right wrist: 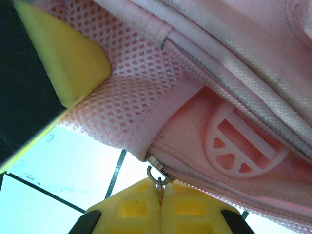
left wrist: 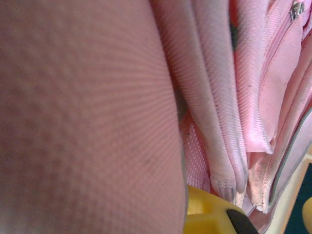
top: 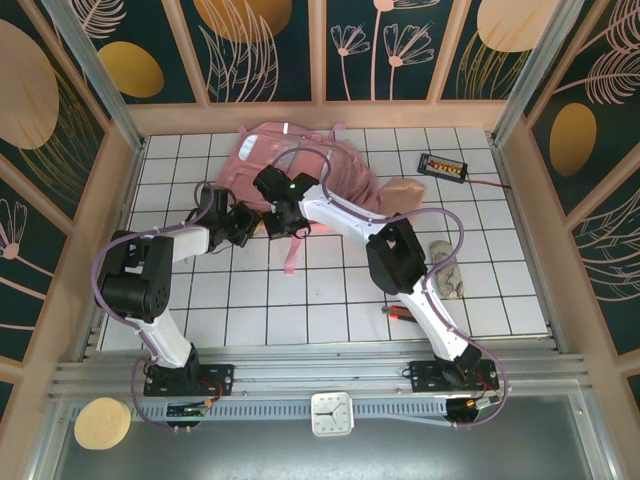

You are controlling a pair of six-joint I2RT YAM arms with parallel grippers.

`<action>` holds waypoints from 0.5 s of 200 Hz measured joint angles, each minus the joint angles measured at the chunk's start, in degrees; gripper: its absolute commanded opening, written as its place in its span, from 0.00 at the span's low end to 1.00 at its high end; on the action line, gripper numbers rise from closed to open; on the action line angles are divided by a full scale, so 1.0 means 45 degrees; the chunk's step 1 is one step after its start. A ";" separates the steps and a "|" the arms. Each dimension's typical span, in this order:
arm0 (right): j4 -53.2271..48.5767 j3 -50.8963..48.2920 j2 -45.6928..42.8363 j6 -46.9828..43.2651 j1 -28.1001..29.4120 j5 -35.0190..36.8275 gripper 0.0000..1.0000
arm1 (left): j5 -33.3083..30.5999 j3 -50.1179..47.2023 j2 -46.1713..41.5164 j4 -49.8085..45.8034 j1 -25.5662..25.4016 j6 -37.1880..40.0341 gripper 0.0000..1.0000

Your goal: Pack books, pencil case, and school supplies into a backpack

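Pink weave of the backpack is pressing right up against the left wrist lens, blurred. Folds and a strap edge are running down toward one yellow finger pad at the bottom.

From above, the backpack is lying at the far middle of the white tiled table, with a strap trailing toward the near side. The left gripper is sitting at the bag's near-left edge. Its claw is closed tight, and I can't tell whether any fabric is pinched in it.

The right gripper is reaching in at the bag's near edge, just beside the left one. Its yellow pads are meeting with no gap and are clamping the metal zipper pull at the seam. Pink mesh is hanging above it, and a round white logo patch is showing to the right. A yellow-and-black block is sitting upper left in that view, and I can't tell what it belongs to.

The pencil case is lying just beside the backpack's right side, outside the bag. A long whitish school supplies item is lying on the tiles right of the right arm, well apart from the bag. A black box with orange buttons is sitting at the far right, with its wire running off right. A small clock is resting on the near rail between the arm bases.
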 measured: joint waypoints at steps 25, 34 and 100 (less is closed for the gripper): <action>0.0117 -0.0947 -0.0588 0.0005 -0.0214 0.0015 0.00 | -0.0068 0.0724 -0.0005 -0.1224 0.0257 0.0835 0.00; 0.0311 -0.1962 -0.1219 0.0010 -0.0384 -0.0015 0.00 | 0.0015 0.0826 -0.0024 -0.1511 0.0500 0.1141 0.00; 0.0219 -0.5153 -0.4201 -0.0738 -0.3206 -0.0389 0.00 | -0.0107 0.1676 -0.0461 -0.4323 0.2516 0.3847 0.00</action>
